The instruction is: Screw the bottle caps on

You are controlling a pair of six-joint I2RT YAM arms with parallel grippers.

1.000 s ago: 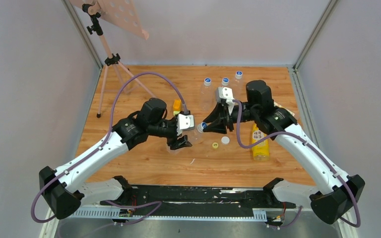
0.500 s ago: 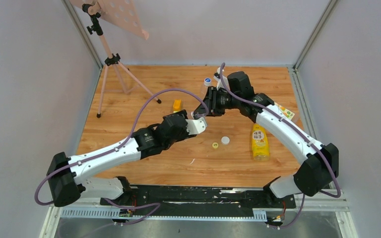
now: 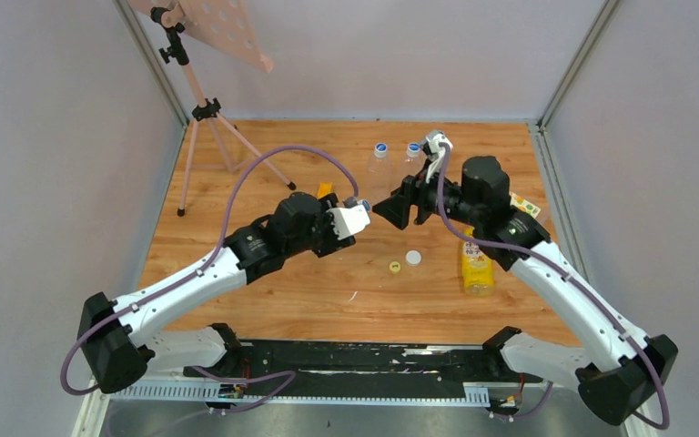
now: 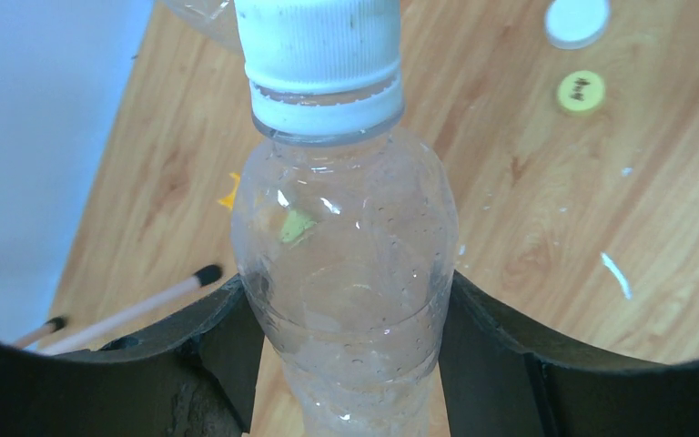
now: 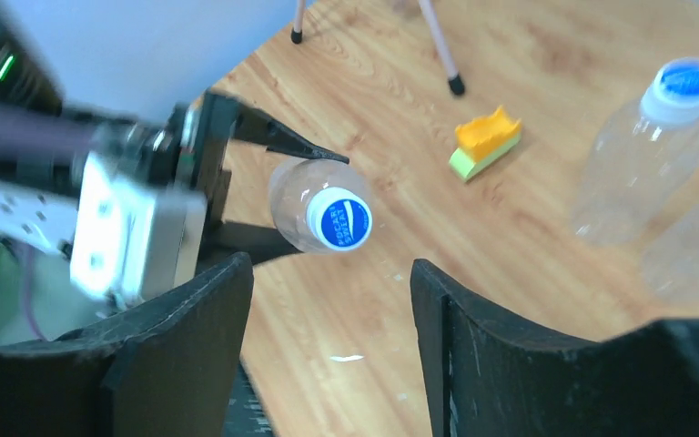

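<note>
The left pincer (image 4: 350, 309) is clamped part-way shut round the belly of a clear bottle (image 5: 296, 196), holding it off the table with its neck pointing at the other arm. The right pincer (image 5: 328, 273) stands open and empty, facing the bottle's blue cap (image 5: 339, 218) but just short of it.

The cap sits on the neck; whether it is tight I cannot tell. If it is loose, it may drop off. The thin plastic may dent or spin in the grip if the cap is twisted, so the cap turns the bottle instead of the thread. The right arm is also near two capped bottles (image 3: 379, 164) standing at the back and could knock them over.

A yellow cap (image 3: 395, 267) and a white cap (image 3: 413, 258) lie loose on the smooth wooden table (image 3: 264, 300), near a yellow bottle (image 3: 477, 264) on its side; flat caps like these may skid when pinched. Plain grey walls (image 3: 55, 137) surround the table, and a tripod (image 3: 202, 118) stands in the far left corner.
</note>
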